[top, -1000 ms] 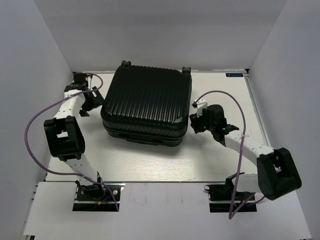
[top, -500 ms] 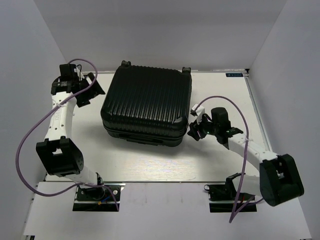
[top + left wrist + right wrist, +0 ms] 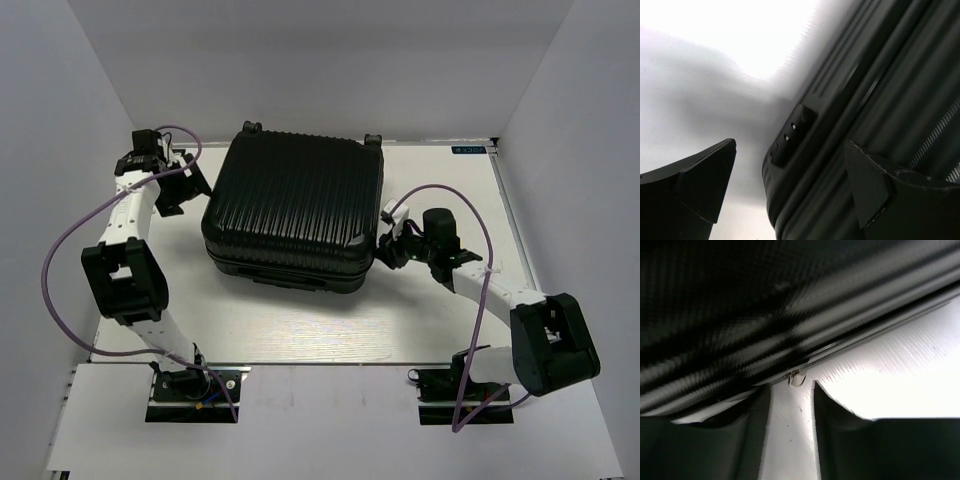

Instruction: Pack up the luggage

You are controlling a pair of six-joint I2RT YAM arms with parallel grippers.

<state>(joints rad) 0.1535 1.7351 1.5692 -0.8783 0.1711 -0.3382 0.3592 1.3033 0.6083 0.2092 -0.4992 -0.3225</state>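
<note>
So the luggage (image 3: 293, 210) is lying flat and closed on the white bench (image 3: 300, 325), ribbed shell facing up. It sits about the middle from side to side, pushed toward the far wall, with two small wheels (image 3: 250, 127) poking out at the far edge. The bench top is pale and a bit glossy, with a bright patch of glare on the bare stretch in front of the case and a soft shadow right under its near side. Plain light grey walls (image 3: 330, 60) box the bench in on the left, back and right, and there's a small blue label (image 3: 468, 150) at the far right corner.

The left hand (image 3: 190, 185) is up by the near left corner of the case, just beside it. Its wrist view shows the fingers (image 3: 705, 175) spread wide apart, holding nothing, with the shell's rounded corner in front of them. The right hand (image 3: 388, 247) is tucked against the near right corner, low by the seam. Its fingers (image 3: 835, 425) are only narrowly apart, with white bench showing through the gap, and a little metal zipper pull (image 3: 796, 380) sits just past the tips. A purple cable (image 3: 60, 260) loops off each arm.
</note>
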